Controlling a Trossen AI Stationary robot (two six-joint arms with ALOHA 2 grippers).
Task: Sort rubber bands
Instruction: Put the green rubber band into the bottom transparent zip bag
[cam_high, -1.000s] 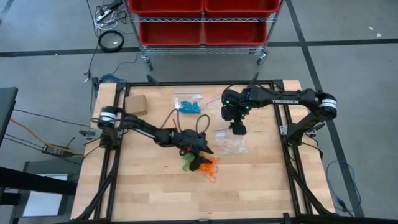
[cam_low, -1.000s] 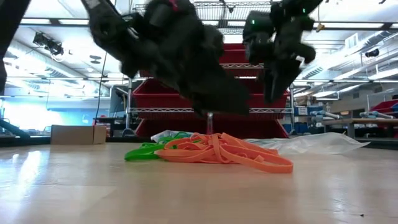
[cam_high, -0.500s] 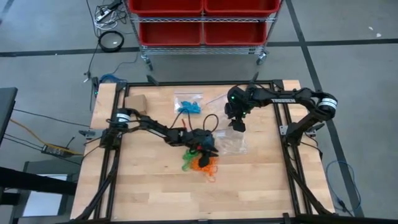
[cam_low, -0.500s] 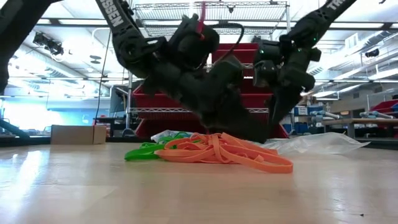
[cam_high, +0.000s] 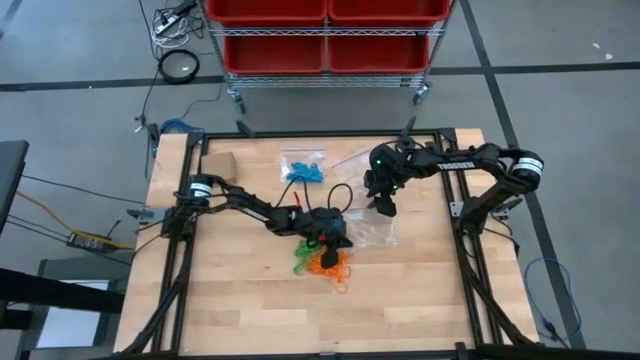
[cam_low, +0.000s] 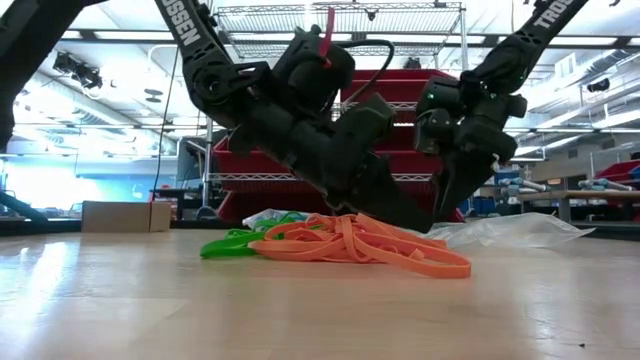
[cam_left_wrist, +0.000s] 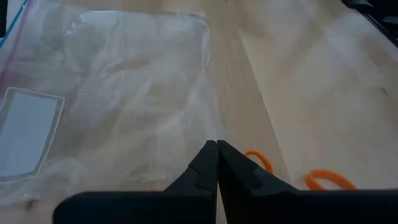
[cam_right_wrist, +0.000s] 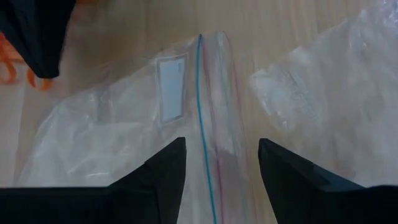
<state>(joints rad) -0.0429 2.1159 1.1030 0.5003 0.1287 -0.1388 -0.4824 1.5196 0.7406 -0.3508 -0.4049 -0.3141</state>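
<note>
A heap of orange rubber bands (cam_low: 360, 245) lies mid-table, with green ones (cam_low: 230, 243) beside it on the left. Blue bands sit inside a clear bag (cam_high: 303, 170) farther back. My left gripper (cam_left_wrist: 216, 144) is shut and slanted down, just right of the heap. Its tips are at the edge of an empty clear zip bag (cam_left_wrist: 112, 106). My right gripper (cam_right_wrist: 221, 162) stands open, pointing down over the same clear bag, one finger on each side of its blue zip strip (cam_right_wrist: 202, 112). My left gripper has its shut fingertips (cam_left_wrist: 211, 152) at the clear bag's edge (cam_left_wrist: 208, 118), slanting down from the table's left. I cannot tell whether they pinch the plastic or only rest against it.
A small tan cardboard box (cam_high: 218, 165) stands at the far left of the table. Loose orange bands (cam_left_wrist: 329, 180) lie close to my left fingers. Crumpled clear bags (cam_high: 372, 232) spread right of the heap. A red bin rack (cam_high: 325, 35) stands beyond the far edge.
My left gripper has shut and moved from over the band heap toward the table's right, ending at the clear bag's edge. My right gripper has come down toward the bag below it.
</note>
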